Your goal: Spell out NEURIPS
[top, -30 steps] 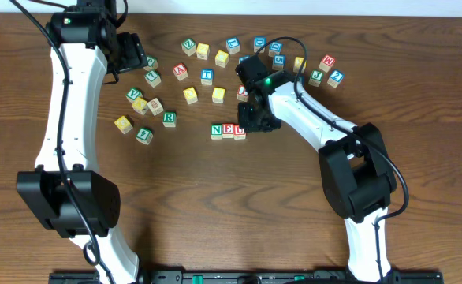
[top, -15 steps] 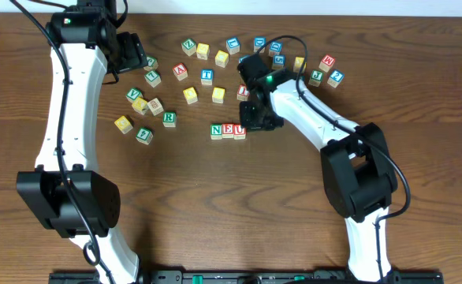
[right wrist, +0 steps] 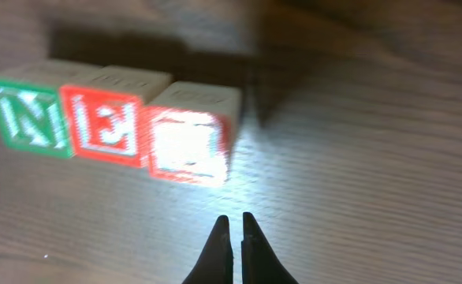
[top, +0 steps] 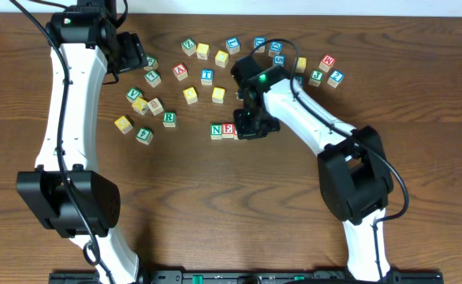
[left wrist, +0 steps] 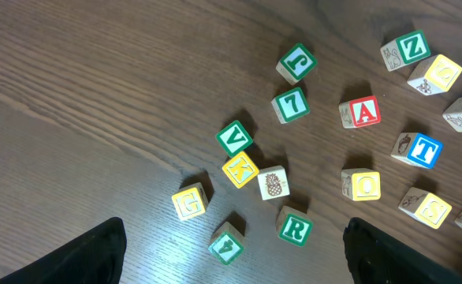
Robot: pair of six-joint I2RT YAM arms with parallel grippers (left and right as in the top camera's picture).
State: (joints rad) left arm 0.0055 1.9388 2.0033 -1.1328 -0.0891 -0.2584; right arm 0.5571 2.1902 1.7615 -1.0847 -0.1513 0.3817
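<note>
The wooden table [top: 215, 205] carries everything. The left arm [top: 69, 95] reaches along its left side and the right arm [top: 310, 118] bends in from the right toward the centre. There the started row lies left to right: green N [top: 217, 130], red E [top: 229, 129] and red U [right wrist: 188, 142], touching side by side. The right fingers [right wrist: 235, 237] are pressed together, empty, just beside the U at the row's open right end. The next letter is likely the green R [top: 169, 118], which sits well left of the row, away from those fingers. It lies on the side of the left fingers [top: 140, 59], which stand wide apart holding nothing, so the left arm looks slightly nearer.
</note>
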